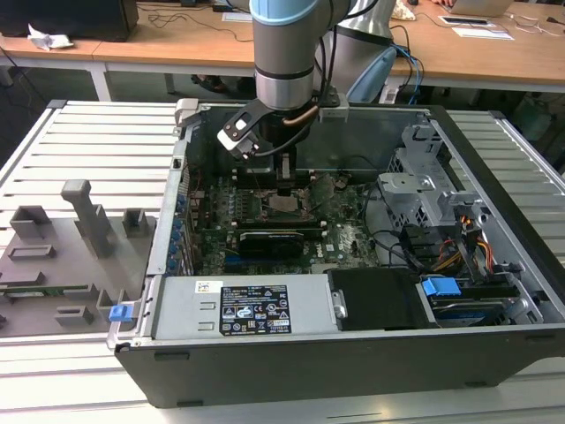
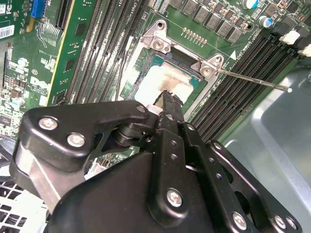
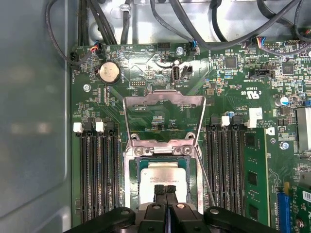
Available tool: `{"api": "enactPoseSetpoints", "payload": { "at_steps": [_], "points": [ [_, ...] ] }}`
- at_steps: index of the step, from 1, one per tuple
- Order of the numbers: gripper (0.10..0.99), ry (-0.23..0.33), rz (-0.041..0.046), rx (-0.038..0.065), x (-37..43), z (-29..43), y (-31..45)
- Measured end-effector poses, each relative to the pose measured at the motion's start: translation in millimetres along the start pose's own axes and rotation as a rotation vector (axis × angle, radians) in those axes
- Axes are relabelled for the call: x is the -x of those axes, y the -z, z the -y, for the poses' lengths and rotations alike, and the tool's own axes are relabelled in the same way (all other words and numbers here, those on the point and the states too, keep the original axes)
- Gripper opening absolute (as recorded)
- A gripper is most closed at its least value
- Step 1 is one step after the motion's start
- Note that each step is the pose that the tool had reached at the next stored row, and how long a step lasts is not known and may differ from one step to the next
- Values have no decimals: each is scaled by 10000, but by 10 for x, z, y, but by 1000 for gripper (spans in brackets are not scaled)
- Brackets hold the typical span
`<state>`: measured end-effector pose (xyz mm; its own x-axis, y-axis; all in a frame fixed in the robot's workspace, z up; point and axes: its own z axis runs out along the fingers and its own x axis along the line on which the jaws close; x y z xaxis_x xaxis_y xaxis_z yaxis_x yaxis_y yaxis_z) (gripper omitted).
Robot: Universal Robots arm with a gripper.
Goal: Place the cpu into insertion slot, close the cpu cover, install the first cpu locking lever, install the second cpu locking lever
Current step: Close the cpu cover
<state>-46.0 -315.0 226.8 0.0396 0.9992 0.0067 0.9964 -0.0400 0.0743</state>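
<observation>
Pressed together with nothing visible between its two black fingers, the claw (image 3: 164, 189) points down into the open computer case (image 1: 353, 375), whose walls stand all around it. The green motherboard (image 3: 146, 73) spreads out beneath it on every side.

Ahead of the joined tips, past the far edge of the socket, the cpu cover (image 3: 163, 98) lies folded back and open. Board components show through its square window. Directly under the claw sits the insertion slot (image 3: 128, 182), its metal rim framing the tips on both sides. The cpu (image 3: 163, 174) lies flat inside that rim, silver-grey face up. The fingertips (image 2: 167, 98) are over its near edge, but I cannot tell whether they touch the metal. To one side of the claw a thin locking lever (image 2: 252, 80) juts free from a corner of the slot, out over the long memory slots.

I judge the first step finished, since the chip looks seated and level. The work in hand is closing the cover, which is not yet down. Closing it would call for the shut tips to clear the chip face and press on the frame alone. The free lever should also be kept from under the plate.
</observation>
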Motion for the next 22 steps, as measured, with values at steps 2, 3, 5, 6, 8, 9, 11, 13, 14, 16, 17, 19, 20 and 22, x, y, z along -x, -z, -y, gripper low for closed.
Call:
{"api": "enactPoseSetpoints", "payload": {
  "at_steps": [2, 3, 5, 6, 8, 9, 11, 13, 14, 16, 17, 19, 20, 22],
  "points": [
    [106, -1, -2, 1, 0, 0, 0],
    [106, -2, -1, 1, 0, 0, 1],
    [106, -3, -1, 1, 0, 2, 1],
    [106, -2, 5, 1, 0, 2, 1],
    [106, -1, 23, 0, 1, 2, 4],
    [106, -2, 36, 1, 0, 2, 9],
    [106, -1, 41, 3, 0, 1, 11],
    [106, -1, 43, 3, 0, 2, 12],
    [106, -1, 43, -1, 0, 3, 13],
    [106, -1, 47, -14, 0, 2, 27],
    [106, -1, 42, -13, 0, 1, 31],
    [106, 0, 42, -13, -1, -1, 63],
    [106, 0, 41, -12, -1, -2, 73],
    [106, -1, 40, -11, -1, -3, 81]
  ]
}}
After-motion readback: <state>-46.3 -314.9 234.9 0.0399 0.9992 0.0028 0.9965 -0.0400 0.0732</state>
